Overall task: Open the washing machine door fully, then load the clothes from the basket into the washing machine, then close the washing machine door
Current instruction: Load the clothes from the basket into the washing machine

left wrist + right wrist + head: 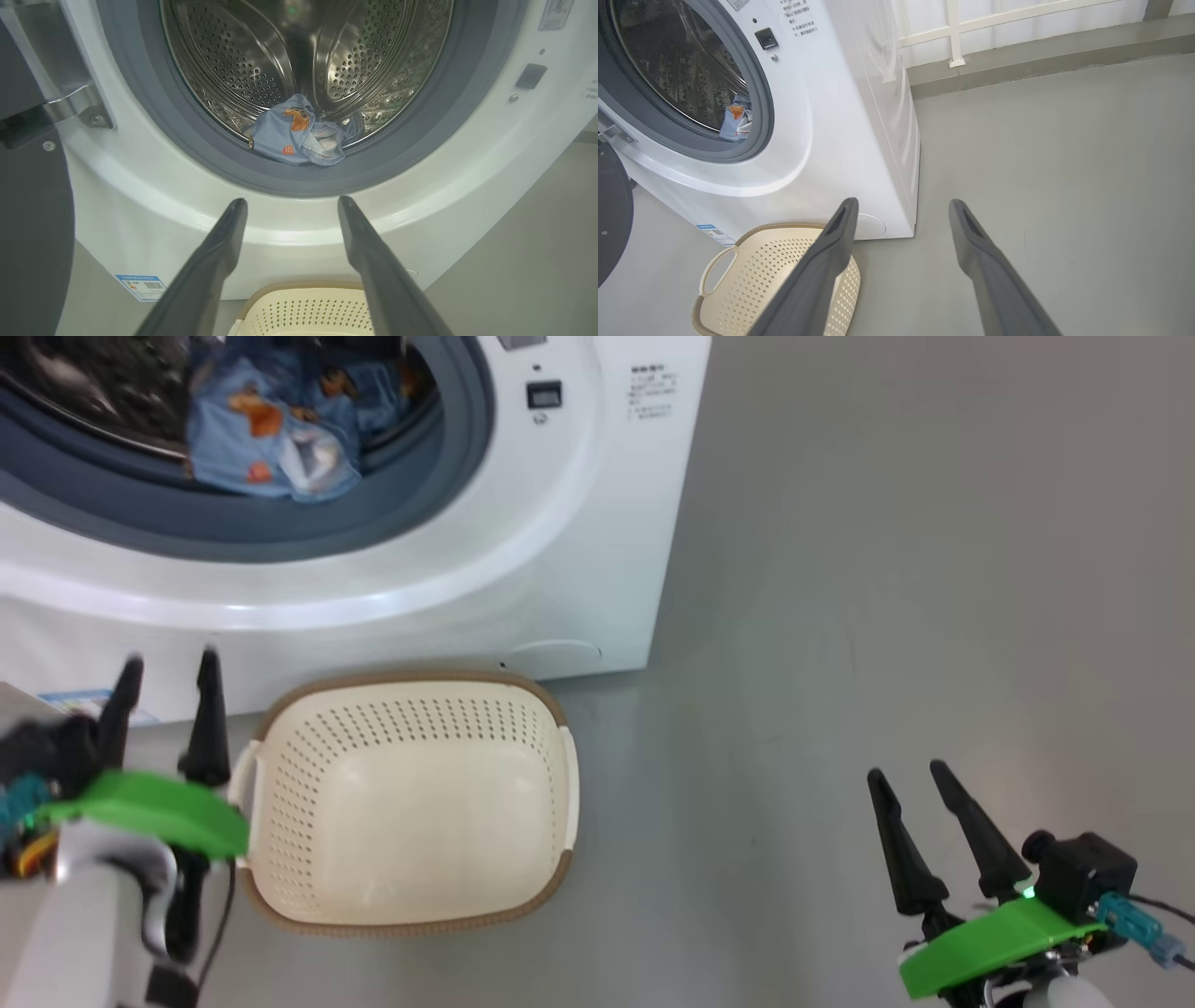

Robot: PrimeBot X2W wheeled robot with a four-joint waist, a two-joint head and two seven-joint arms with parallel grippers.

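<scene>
Cream plastic sits nearest: the basket [308, 775] stands on the grey floor [840, 616] just in front of the washing machine [597, 523], at about six o'clock from its round opening, and it holds nothing. In the head view the left gripper [169, 661] is at the basket's nine o'clock, just beside a handle. The right gripper [906, 772] is well apart at three o'clock. Both have their fingers spread wide and grasp nothing.

Beyond the basket the machine's mouth is uncovered. The clothes [299, 135] lie bunched at the six o'clock of the steel drum [224, 60], right against the grey rubber seal [280, 179]. The rest of the drum is bare. The door [28, 233] hangs swung out at nine o'clock of the opening.

Loading looks finished, so closing the door is the step in hand. The next move likely calls for the left arm to get behind the door and push it round until it latches. The heap sits close to the seal, so a fold could get pinched.
</scene>
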